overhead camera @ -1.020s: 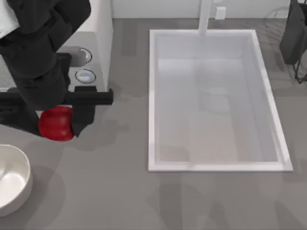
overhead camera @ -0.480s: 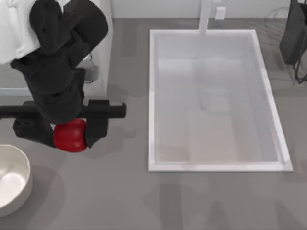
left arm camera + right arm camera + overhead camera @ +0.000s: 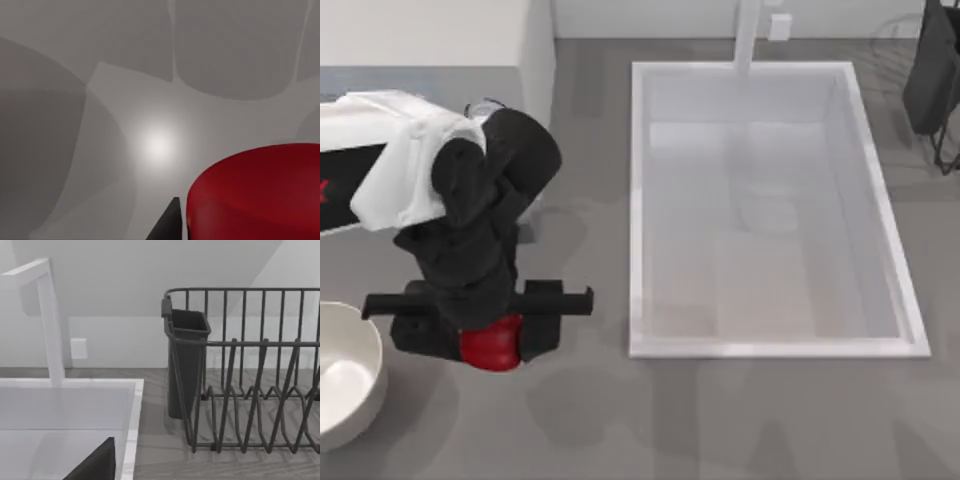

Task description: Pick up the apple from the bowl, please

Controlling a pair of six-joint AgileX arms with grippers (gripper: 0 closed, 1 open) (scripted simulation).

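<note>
The left gripper point(image 3: 492, 335) has its fingers pinched on either side of the apple point(image 3: 492, 346), so the fruit hangs between them clear of the counter point(image 3: 620, 410), just right of the bowl point(image 3: 350, 375). Looks like the pickup is basically done. The apple bulges into the left wrist view. The right arm's parked by the dish rack point(image 3: 250, 370), can't tell its fingers

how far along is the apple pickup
Done: the apple is out of the bowl, clamped in the left gripper to the bowl's right, over the grey counter; the bowl's visible part looks empty. In hand: holding the apple. Left: apparently nothing but keeping the grip. The right arm is parked near the dish rack.
</note>
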